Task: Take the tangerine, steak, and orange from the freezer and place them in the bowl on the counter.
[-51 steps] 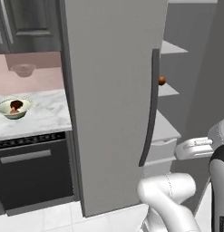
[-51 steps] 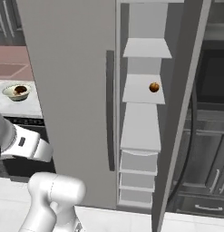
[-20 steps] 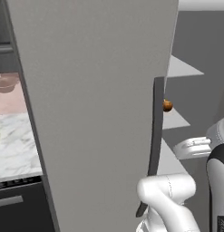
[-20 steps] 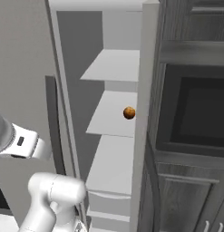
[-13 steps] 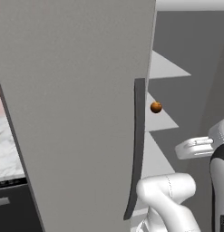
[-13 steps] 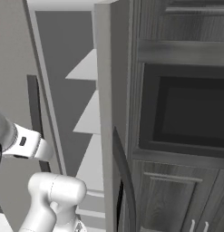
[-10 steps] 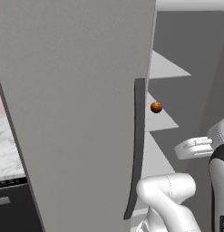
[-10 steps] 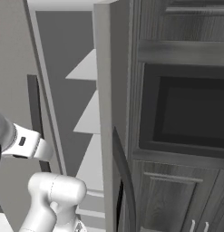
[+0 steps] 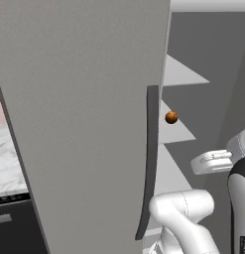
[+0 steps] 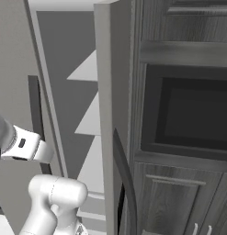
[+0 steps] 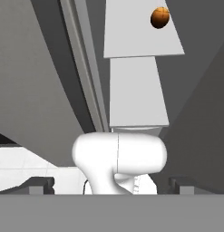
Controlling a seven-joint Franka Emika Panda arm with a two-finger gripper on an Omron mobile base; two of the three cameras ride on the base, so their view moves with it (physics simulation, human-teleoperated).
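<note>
Gripper [image 11: 111, 183]: jaws spread wide, holding nothing.
Freezer [image 9: 84, 124]: door edge and handle [image 9: 149, 163] near arm.
Orange fruit [image 9: 171, 117]: alone on shelf [image 11: 143, 38], open room around it.

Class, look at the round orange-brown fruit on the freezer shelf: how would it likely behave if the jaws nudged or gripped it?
The fruit looks like a smooth ball resting on a flat pale shelf, so a nudge would probably set it rolling. Its rounded skin may slip from an off-centre grip. It appears small, so likely light.
</note>
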